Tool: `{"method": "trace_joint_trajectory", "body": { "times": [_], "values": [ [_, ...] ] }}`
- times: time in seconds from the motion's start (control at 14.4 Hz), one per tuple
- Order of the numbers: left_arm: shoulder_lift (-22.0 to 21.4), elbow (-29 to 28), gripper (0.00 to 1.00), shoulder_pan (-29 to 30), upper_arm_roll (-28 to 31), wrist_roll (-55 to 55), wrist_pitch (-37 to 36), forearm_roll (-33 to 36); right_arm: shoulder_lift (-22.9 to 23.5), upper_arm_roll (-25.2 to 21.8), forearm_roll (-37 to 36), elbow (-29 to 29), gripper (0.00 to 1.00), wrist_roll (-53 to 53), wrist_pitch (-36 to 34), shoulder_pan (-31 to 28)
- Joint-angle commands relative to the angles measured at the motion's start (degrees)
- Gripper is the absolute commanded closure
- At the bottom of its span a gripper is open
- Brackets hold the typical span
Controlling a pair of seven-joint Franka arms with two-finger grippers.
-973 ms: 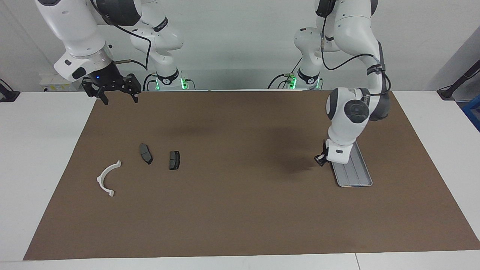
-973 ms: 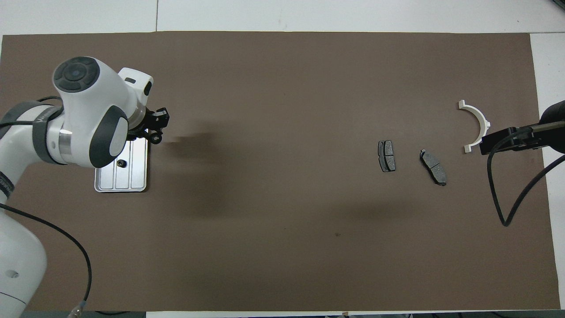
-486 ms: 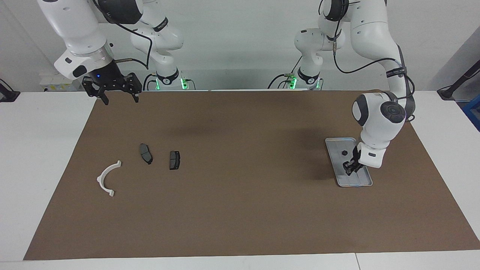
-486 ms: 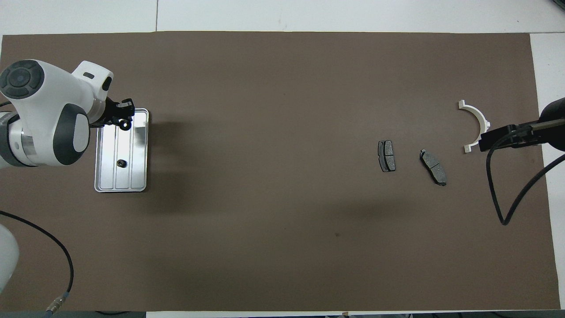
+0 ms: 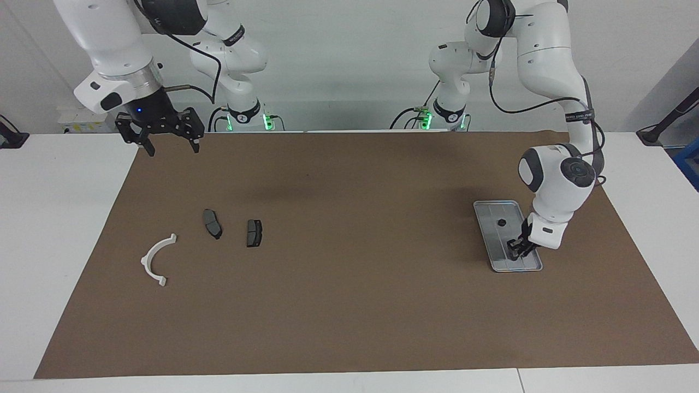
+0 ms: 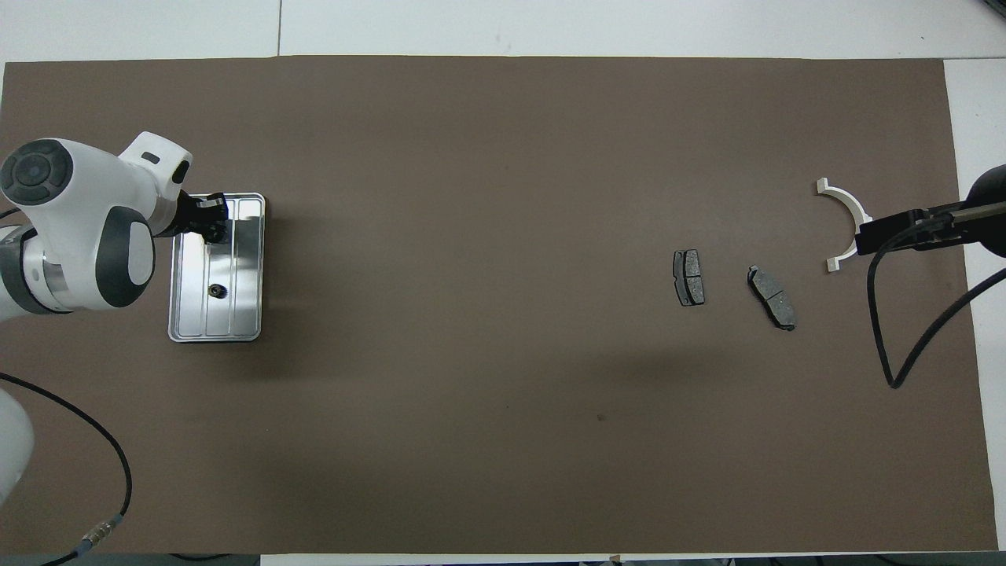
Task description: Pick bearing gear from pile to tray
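Facing view: left gripper (image 5: 516,248) hanging low over tray (image 5: 487,225), at tray end farther from robots; fingers close together, whether gripping anything cannot tell. Small black gear (image 5: 500,222) lying on tray floor, nearer to robots than left gripper, apart from it. Right gripper (image 5: 171,143) waiting raised, fingers spread, holding nothing.

Overhead view: left gripper (image 6: 211,226) covering tray (image 6: 248,271) end; gear (image 6: 214,292) lying mid-tray. Brake pads (image 6: 688,277), (image 6: 772,296) and white bracket (image 6: 850,218) lying well apart from tray.

The left gripper (image 5: 516,248) is covering part of the tray (image 5: 494,252); whether its fingers are gripping anything is too small to tell.
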Motion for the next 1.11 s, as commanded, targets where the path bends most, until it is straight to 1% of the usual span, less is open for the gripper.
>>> {"method": "trace_joint_trajectory", "body": {
  "times": [0.0,0.35,0.42,0.49,0.63,0.69,0.9,1.04],
  "values": [
    [-0.6,-1.6,1.00,0.3,-0.3,0.5,1.2,0.4,-0.3,0.1,0.5,-0.2,0.00,0.9,0.6,-0.6],
    [-0.7,-2.2,1.00,-0.3,-0.3,0.4,1.2,0.4,-0.5,0.0,0.5,-0.4,0.00,0.9,0.5,-0.6],
    [-0.8,-2.1,0.47,-0.2,-0.3,0.4,1.0,0.4,-0.4,0.0,0.5,-0.4,0.00,0.9,0.5,-0.6],
    [-0.8,-1.8,0.00,-0.1,-0.3,0.6,0.2,0.4,-0.5,0.1,0.5,-0.4,0.00,0.9,0.5,-0.6],
    [-1.1,0.3,0.00,-0.1,-0.3,0.6,-4.3,0.4,-0.5,0.1,0.5,-0.4,0.00,0.9,0.5,-0.5],
    [-2.8,1.0,0.00,-0.1,-0.3,0.6,-7.7,0.4,-0.5,0.1,0.5,-0.4,0.00,0.9,0.5,-0.5],
    [-10.8,1.1,0.00,1.8,-0.5,0.9,-17.2,0.1,-0.5,0.1,0.5,-0.4,0.00,0.9,0.5,-0.6],
    [-15.8,1.1,0.00,1.7,-0.5,1.0,-24.1,0.1,-0.5,0.1,0.5,-0.4,0.00,0.9,0.6,-0.6]
  ]
}}
